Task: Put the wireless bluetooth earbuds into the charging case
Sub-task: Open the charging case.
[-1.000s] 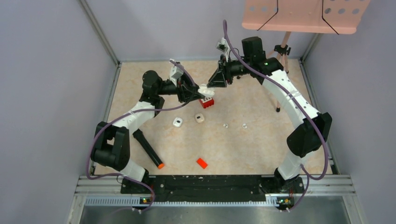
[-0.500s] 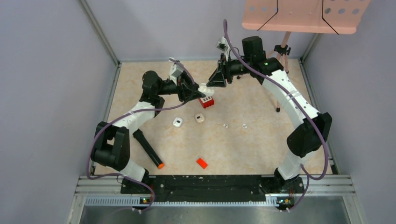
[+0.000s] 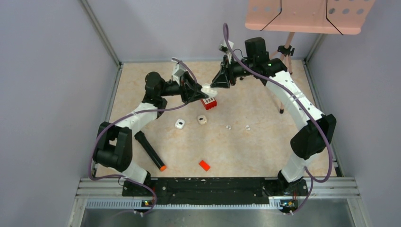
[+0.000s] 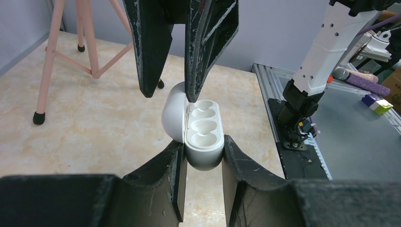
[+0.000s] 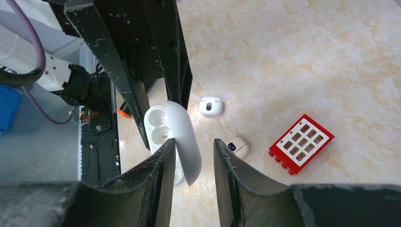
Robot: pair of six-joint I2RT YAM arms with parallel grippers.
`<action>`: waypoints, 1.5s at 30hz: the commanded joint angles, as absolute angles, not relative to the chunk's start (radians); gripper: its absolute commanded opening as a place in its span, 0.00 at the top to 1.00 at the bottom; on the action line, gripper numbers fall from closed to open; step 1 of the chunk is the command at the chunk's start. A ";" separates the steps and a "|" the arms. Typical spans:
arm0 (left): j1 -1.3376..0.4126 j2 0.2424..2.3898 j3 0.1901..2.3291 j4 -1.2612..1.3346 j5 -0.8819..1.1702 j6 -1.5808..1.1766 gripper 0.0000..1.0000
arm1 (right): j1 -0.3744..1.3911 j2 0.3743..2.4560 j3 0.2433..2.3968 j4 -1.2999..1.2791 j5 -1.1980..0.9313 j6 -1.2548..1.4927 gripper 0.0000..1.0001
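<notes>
My left gripper is shut on the base of the white charging case and holds it above the table; its two wells are empty. The case's lid stands open. My right gripper is open, with its fingers either side of the lid; the lid lies against one finger. A small white case and a small cream case lie on the table below. Both also show in the right wrist view, the white one and the cream one. Two tinier white pieces lie to their right.
A red block lies just under the grippers. An orange-red chip and a black marker with an orange tip lie nearer the front. A pink stand's legs are at the back right.
My left gripper has held the case nearly still, and the right gripper has closed slightly around the lid. The things on the table have not moved.
</notes>
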State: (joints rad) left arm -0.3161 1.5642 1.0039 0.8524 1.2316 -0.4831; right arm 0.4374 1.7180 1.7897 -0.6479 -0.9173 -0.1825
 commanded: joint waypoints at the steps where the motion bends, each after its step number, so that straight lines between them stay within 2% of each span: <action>1: -0.322 1.559 1.017 0.938 1.215 -0.505 1.00 | 0.432 1.693 1.804 -0.674 -0.898 -0.235 0.67; 6: -0.322 1.564 1.021 0.939 1.209 -0.512 1.00 | 0.435 1.693 1.798 -0.693 -0.893 -0.263 0.70; 11: -0.322 1.569 1.019 0.916 1.198 -0.503 1.00 | 0.437 1.692 1.805 -0.677 -0.893 -0.255 0.91; 13: -0.322 1.568 1.010 0.894 1.168 -0.488 0.91 | 0.439 1.691 1.821 -0.667 -0.879 -0.258 0.97; 19: -0.322 1.573 0.987 0.853 1.097 -0.498 0.62 | 0.469 1.668 1.863 -0.667 -0.792 -0.337 0.98; 24: -0.322 1.588 0.995 0.877 1.096 -0.535 0.58 | 0.500 1.657 1.860 -0.687 -0.759 -0.378 0.99; 27: -0.322 1.589 0.997 0.879 1.101 -0.537 0.62 | 0.509 1.653 1.854 -0.692 -0.743 -0.396 0.99; 31: -0.320 1.599 1.000 0.894 1.115 -0.567 0.74 | 0.519 1.648 1.858 -0.690 -0.712 -0.418 0.99; 34: -0.320 1.608 0.998 0.923 1.127 -0.601 0.88 | 0.523 1.643 1.862 -0.674 -0.685 -0.429 0.99; 37: -0.321 1.617 0.997 0.935 1.130 -0.620 0.99 | 0.525 1.634 1.862 -0.659 -0.671 -0.434 0.94; 40: -0.318 1.620 0.990 0.951 1.134 -0.620 1.00 | 0.525 1.626 1.870 -0.653 -0.664 -0.435 0.90; 41: -0.317 1.618 0.986 0.956 1.132 -0.614 1.00 | 0.525 1.621 1.866 -0.649 -0.659 -0.432 0.86; 44: -0.316 1.600 0.976 0.963 1.134 -0.563 1.00 | 0.524 1.594 1.852 -0.631 -0.610 -0.387 0.61; 45: -0.315 1.595 0.974 0.964 1.136 -0.551 1.00 | 0.521 1.585 1.850 -0.633 -0.601 -0.371 0.58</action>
State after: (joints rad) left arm -0.3187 1.6135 0.9939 0.9043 1.1255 -0.5995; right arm 0.5137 1.6825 1.8145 -0.6910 -0.6468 -0.4152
